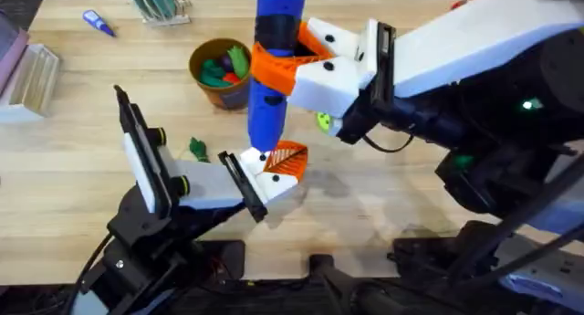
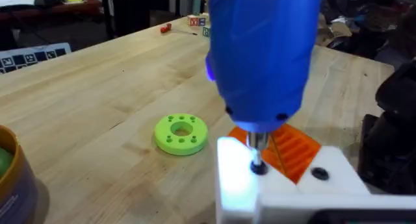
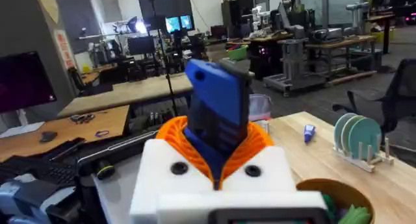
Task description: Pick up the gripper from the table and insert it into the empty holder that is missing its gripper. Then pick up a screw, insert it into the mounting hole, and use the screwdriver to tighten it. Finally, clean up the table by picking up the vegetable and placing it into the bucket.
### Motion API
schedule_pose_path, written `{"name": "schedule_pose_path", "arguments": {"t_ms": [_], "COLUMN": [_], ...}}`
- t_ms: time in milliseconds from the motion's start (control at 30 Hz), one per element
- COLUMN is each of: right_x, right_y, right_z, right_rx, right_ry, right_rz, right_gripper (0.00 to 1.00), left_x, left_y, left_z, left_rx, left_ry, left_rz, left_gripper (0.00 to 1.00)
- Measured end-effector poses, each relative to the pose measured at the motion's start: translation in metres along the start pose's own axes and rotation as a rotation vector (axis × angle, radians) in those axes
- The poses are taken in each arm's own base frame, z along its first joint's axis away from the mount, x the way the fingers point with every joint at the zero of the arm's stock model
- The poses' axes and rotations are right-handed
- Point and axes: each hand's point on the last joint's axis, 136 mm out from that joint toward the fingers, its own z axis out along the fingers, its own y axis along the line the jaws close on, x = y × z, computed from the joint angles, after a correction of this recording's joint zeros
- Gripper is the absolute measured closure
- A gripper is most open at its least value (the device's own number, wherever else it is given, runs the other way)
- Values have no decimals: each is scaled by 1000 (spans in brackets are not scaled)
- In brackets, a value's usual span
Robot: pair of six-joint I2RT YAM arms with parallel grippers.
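My right gripper [image 1: 285, 67] is shut on the blue screwdriver [image 1: 274, 41], holding it upright. Its metal tip [image 2: 258, 146] presses down on a screw [image 2: 258, 167] in the white holder [image 2: 237, 178] of my left gripper [image 1: 286, 162], which rests low over the table, shut and holding nothing. An orange ribbed gripper piece [image 2: 294, 149] sits against that holder. In the right wrist view the screwdriver [image 3: 218, 113] stands between my orange fingers. The small green vegetable [image 1: 198, 150] lies on the table left of my left gripper. The bucket [image 1: 222, 78] stands behind it, with toy food inside.
A green disc with holes [image 2: 181, 133] lies just right of the screwdriver, also seen in the overhead view [image 1: 323, 121]. A dish rack [image 1: 160, 5] and a small blue pen-like thing [image 1: 98, 23] are at the back left. A clear box [image 1: 27, 73] sits at the left edge.
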Motion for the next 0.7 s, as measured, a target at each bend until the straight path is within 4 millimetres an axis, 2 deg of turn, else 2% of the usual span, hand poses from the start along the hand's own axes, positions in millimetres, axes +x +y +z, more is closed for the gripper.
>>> {"name": "schedule_pose_path", "arguments": {"t_ms": [700], "right_x": [6], "right_y": [-2], "right_z": [0], "right_rx": [8], "right_ry": [22], "right_rz": [15], "right_gripper": [978], "left_x": [0], "left_y": [0], "left_z": [0], "left_rx": [0], "left_ry": [1], "left_rz": [-2], "left_gripper": [993]}}
